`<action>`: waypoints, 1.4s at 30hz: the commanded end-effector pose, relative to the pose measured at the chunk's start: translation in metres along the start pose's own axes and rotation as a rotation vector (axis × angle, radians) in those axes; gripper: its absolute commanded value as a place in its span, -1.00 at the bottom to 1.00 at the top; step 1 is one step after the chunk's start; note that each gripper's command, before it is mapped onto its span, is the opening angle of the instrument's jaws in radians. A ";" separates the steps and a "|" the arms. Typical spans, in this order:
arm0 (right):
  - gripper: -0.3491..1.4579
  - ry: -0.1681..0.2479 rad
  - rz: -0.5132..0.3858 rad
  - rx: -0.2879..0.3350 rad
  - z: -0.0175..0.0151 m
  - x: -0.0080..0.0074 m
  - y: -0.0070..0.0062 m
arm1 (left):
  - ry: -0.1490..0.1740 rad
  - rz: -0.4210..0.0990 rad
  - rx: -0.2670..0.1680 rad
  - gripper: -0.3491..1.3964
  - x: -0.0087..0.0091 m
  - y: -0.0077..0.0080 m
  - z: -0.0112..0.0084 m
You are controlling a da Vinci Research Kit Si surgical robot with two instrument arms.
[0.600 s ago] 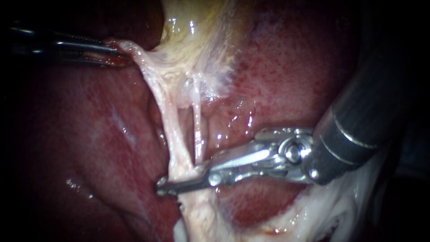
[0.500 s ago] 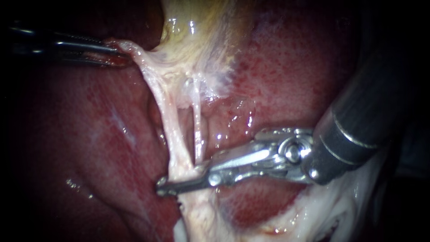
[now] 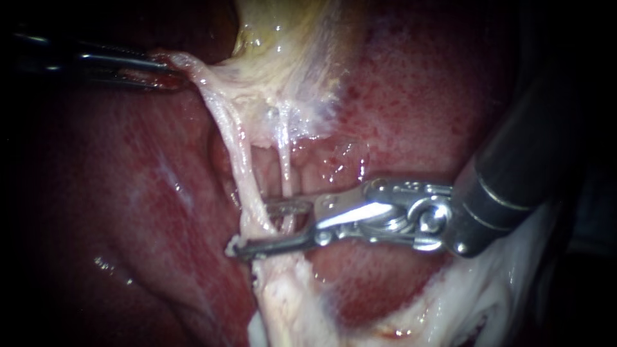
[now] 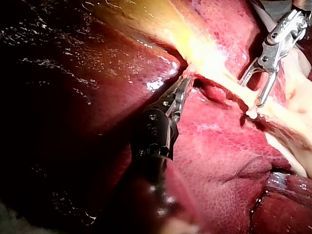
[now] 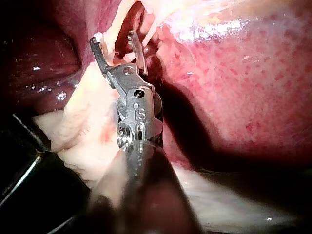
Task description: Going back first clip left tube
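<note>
Right, up at ten o'clock in the endoscope view the robot's left instrument [image 3: 166, 67] has its jaws pinching a pale fold [image 3: 199, 80] drawn off the lower end of the yellowish gallbladder [image 3: 283, 45]. The gallbladder sits at twelve o'clock, and the fold is stretched taut toward nine. From there two strands run down toward six: the left tube [image 3: 239, 157], the thicker one, and the right tube [image 3: 285, 160], thin and just beside it, with a narrow window of red tissue between them. Glistening liver [image 3: 418, 109] fills the field around them. In from three o'clock comes the right instrument [image 3: 252, 229] on a broad dark shaft, and its jaws are spread with a clear gap. One jaw lies across the tubes just below centre. The other sits lower, toward six, and reaches past the left tube's nine o'clock side, ending in a small whitish tip. The lower ends of both tubes pass through that gap, just where they merge into a pale stump [image 3: 283, 302] at six o'clock. Over to the left wrist camera: its own jaws are closed on the pale fold right at the gallbladder's edge, and ahead and off to one side the other instrument's two prongs stand apart astride the pale band. The right wrist camera agrees: forked jaws apart, a pale strand rising between them, liver close alongside.
</note>
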 end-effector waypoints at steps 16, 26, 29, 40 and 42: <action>-0.07 -0.098 -0.290 -0.012 -0.0151 0.0030 -0.0007 | 0.000 0.001 -0.002 -1.00 0.0000 0.0000 -0.0002; -0.07 -0.128 -0.335 0.002 -0.0181 0.0036 -0.0013 | 0.001 0.003 0.005 -1.00 -0.0005 -0.0001 0.0008; -0.06 -0.128 -0.335 0.002 -0.0182 0.0036 -0.0015 | 0.002 0.007 0.009 -1.00 -0.0013 0.0000 0.0021; -0.06 -0.128 -0.341 0.003 -0.0184 0.0035 -0.0015 | -0.015 0.004 -0.015 -1.00 -0.0043 -0.0011 0.0066; -0.06 -0.128 -0.341 0.003 -0.0184 0.0035 -0.0015 | -0.015 0.004 -0.015 -1.00 -0.0042 -0.0010 0.0067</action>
